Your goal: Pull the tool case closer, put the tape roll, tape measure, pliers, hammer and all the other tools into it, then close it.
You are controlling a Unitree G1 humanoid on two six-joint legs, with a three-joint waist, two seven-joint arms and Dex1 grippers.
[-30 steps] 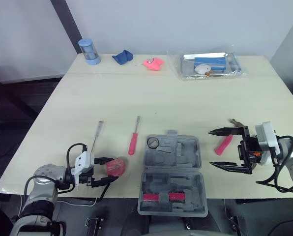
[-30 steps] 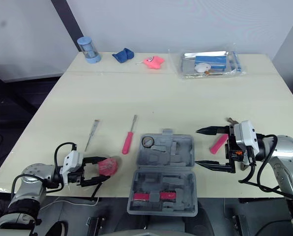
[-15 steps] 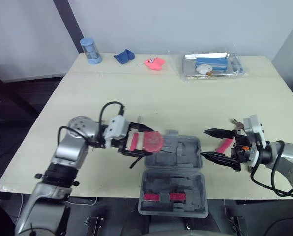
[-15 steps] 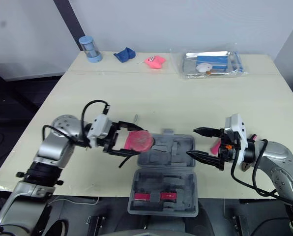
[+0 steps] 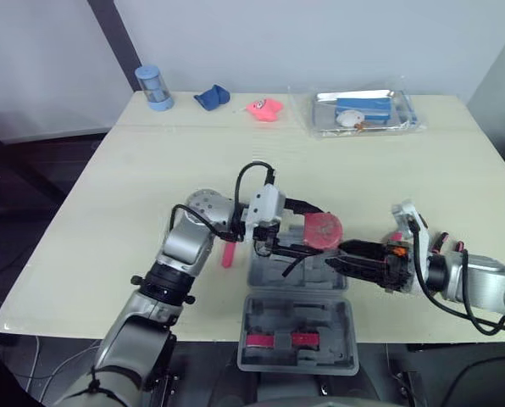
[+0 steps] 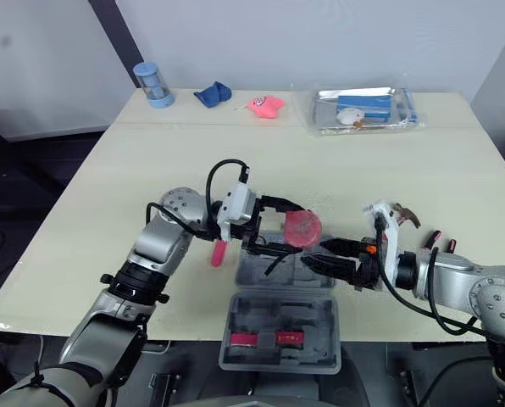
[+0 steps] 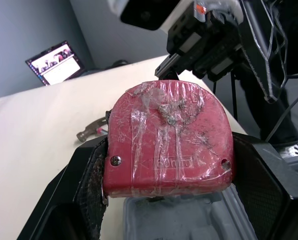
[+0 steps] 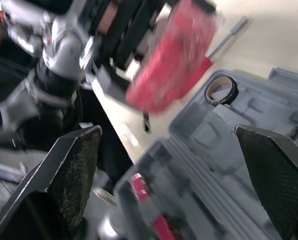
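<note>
Left wrist view: left gripper [image 5: 317,231] fingers clamp the red tape measure [image 7: 169,150] above the open tool case [image 5: 296,315]. Right gripper [image 5: 336,254] is spread wide just beside it. Tape roll [image 8: 221,90] sits in the case.
</note>
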